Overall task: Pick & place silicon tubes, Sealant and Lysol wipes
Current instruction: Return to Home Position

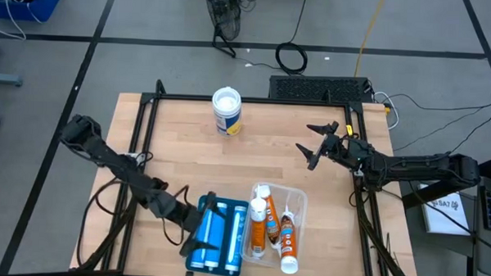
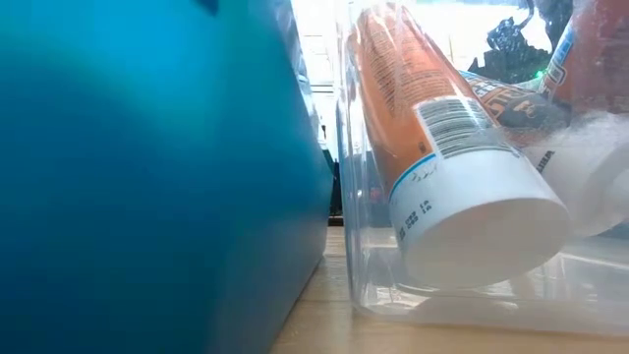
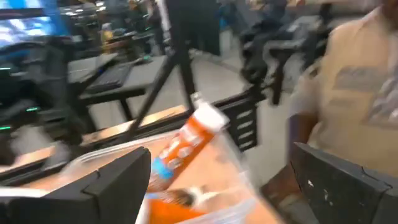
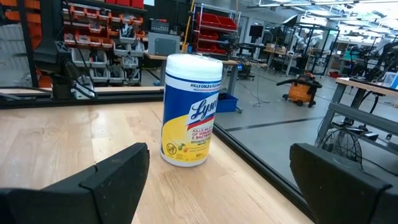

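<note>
The left arm (image 1: 114, 162) reaches in from the table's left edge, and the left gripper (image 1: 192, 214) is above the blue bin, near the middle of the table's near edge. In the left wrist view its 2 fingers (image 3: 118, 180) are spread wide with nothing between them. That view is blurred, but it shows an orange tube in the clear bin ahead and a person in a light shirt (image 3: 360, 87) beyond the table. The blue bin stands at the near edge and holds 3 blue tubes (image 1: 215, 231) lying side by side. The wipes canister (image 1: 227, 111) stands upright at the far middle of the table, with its white lid on top, well apart from both bins and both grippers. Just to the right of the blue bin is the clear bin (image 1: 299, 197), holding 3 orange tubes (image 1: 270, 219) with white ends. In the low view, 1 of them leans tilted inside the clear wall. Farther right, the right gripper (image 1: 312, 146) hangs over the table's right part, on an arm coming in from the right edge. Its 2 fingers (image 4: 112, 180) are spread apart and empty, and they point toward the wipes canister, which stands ahead of them, not touching.
</note>
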Tool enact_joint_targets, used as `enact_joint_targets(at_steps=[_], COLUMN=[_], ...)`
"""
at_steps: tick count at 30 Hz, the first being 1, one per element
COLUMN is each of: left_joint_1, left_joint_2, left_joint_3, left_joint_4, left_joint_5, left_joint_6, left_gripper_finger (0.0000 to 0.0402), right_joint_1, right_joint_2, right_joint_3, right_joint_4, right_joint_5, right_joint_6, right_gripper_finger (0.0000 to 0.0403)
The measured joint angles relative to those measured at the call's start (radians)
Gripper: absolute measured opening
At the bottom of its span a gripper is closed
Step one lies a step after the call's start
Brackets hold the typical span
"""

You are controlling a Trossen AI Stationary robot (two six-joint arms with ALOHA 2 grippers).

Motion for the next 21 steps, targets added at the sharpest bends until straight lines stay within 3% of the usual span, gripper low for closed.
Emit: enact_joint_targets(at_steps=[5, 11, 17, 21], left_joint_1=[0.054, 0.172, 0.287, 0.344], left_joint_2=[-0.019, -0.175, -0.535, -0.793], left_joint_3=[0.000, -0.068, -0.383, -0.657], left_joint_4=[-0.137, -0.391, -0.290, -0.052], left_joint_5=[-0.134, -0.095, -0.108, -0.155], left_joint_6=[0.014, -0.001, 0.006, 0.016], left_gripper_finger=[0.0379, 0.0379, 0.0379, 0.0379], right_joint_1=[0.000, 0.000, 0.000, 0.000], right_joint_2=[0.000, 0.000, 0.000, 0.000], right_joint_3=[0.000, 0.000, 0.000, 0.000], right_joint_4=[0.000, 0.000, 0.000, 0.002], right_joint_5=[0.000, 0.000, 0.000, 0.000], right_joint_6=[0.000, 0.000, 0.000, 0.000], right_gripper_finger=[0.0364, 0.0364, 0.0364, 0.0364])
